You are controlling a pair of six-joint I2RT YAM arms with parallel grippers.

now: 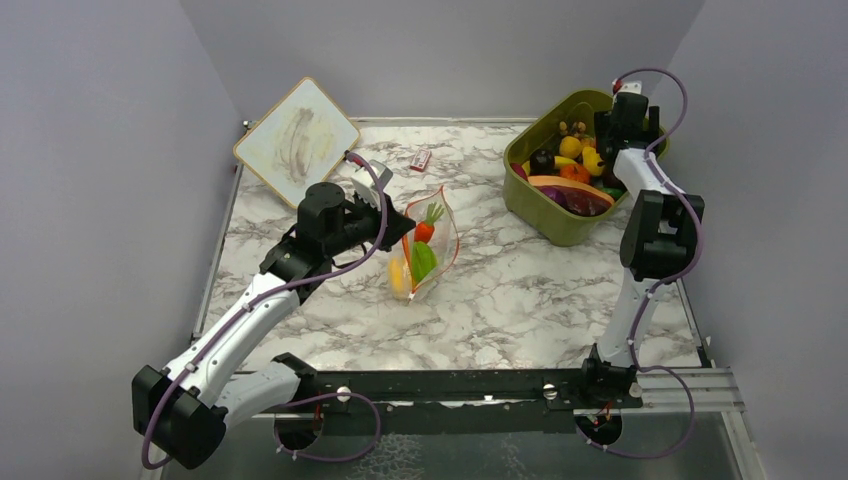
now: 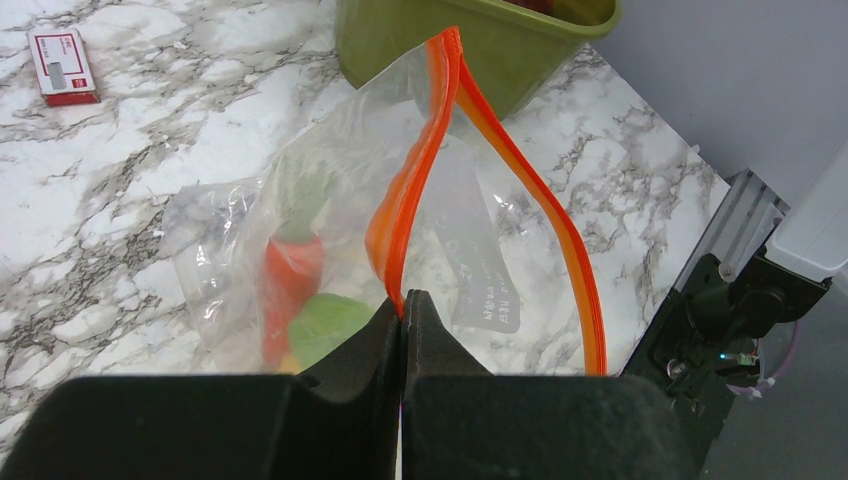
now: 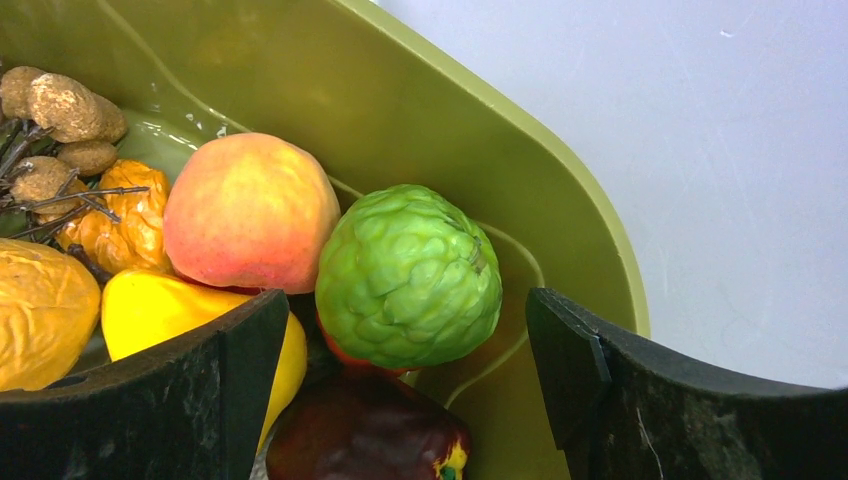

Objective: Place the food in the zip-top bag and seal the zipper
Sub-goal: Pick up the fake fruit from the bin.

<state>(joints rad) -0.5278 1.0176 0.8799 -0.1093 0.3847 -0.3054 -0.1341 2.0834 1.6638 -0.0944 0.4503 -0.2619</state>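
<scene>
Left jaws, closest in the left wrist view, are pinched shut on the zipper (image 2: 410, 200) at one lip of the mouth. From that grip the zip-top bag (image 2: 240, 230) stands up off the table (image 1: 520, 290), its mouth parted into a narrow opening. Inside lie a carrot (image 1: 425, 228), a green piece (image 1: 424, 260) and a yellow piece (image 1: 399, 275). The second lip of the zipper hangs free.

Right jaws are spread wide and hold nothing. They hang inside the olive-green tub (image 3: 480, 110), well apart from the bag, with a bumpy green fruit (image 3: 408, 275) in line between the two fingers. A peach (image 3: 250, 212) touches that fruit on one side. A yellow fruit (image 3: 150, 310) and a dark red piece (image 3: 365, 430) lie lower down.

Step in hand, as judged: pick the next item of the food from the tub while the left arm presents the bag.

1. Centre the right jaws on the green fruit before descending. The peach side has little clearance.
2. Close across the widest part. The rounded, hard surface is likely to slip if gripped near the top.
3. Lift straight up to clear the tub wall.
4. Approach the bag mouth from above, since the opening is narrow.
5. Do not release the left grip, or the floppy bag will probably collapse.
</scene>
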